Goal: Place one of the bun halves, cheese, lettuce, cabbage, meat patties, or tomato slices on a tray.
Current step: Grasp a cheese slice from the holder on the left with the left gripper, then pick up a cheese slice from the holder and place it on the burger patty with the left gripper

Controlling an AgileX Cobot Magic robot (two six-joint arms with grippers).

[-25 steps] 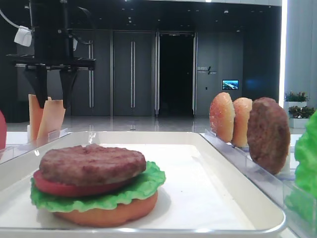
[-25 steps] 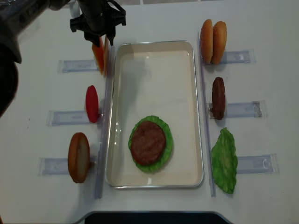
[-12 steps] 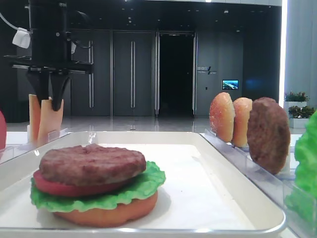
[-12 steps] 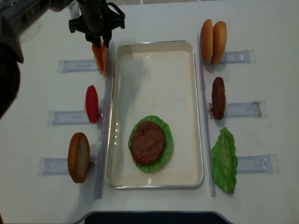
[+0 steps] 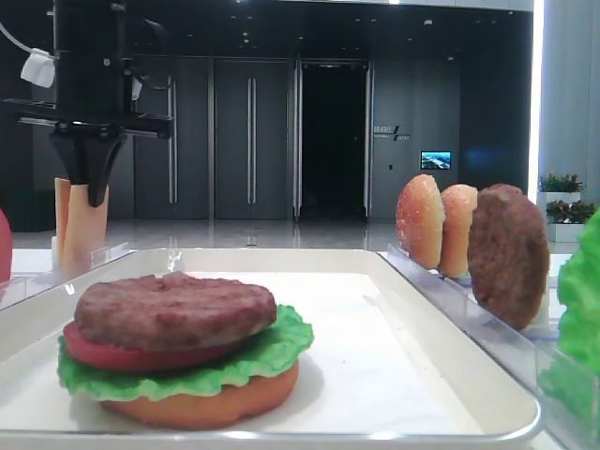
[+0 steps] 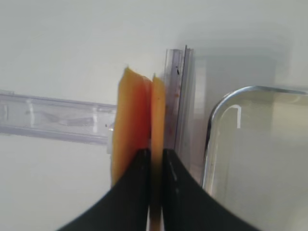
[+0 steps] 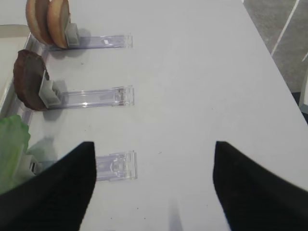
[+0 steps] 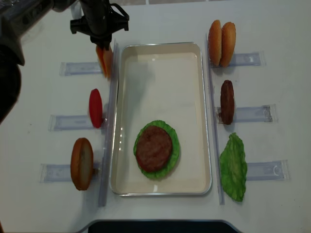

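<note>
Two pale orange cheese (image 8: 105, 60) slices stand on edge in a clear rack left of the white tray (image 8: 160, 87). My left gripper (image 6: 155, 153) comes down from above and is shut on the slice nearer the tray, the gripped cheese (image 6: 158, 110); the other slice (image 6: 129, 120) stands just outside its left finger. In the low front view the gripper (image 5: 94, 192) covers the top of the cheese (image 5: 80, 230). On the tray lies a stack: bun half, lettuce (image 5: 272, 352), tomato slice, meat patty (image 8: 153, 148). My right gripper (image 7: 153, 168) hangs open over bare table.
Right of the tray stand two bun halves (image 8: 222, 42), a patty (image 8: 227, 102) and a lettuce leaf (image 8: 233, 166) in clear racks. On the left are a tomato slice (image 8: 95, 108) and a bun half (image 8: 81, 163). A clear rack's end (image 7: 115, 166) lies near the right gripper.
My left gripper's jaws have come together on the tray-side cheese slice. That slice leaned toward the tray before and now stands upright against the other.
</note>
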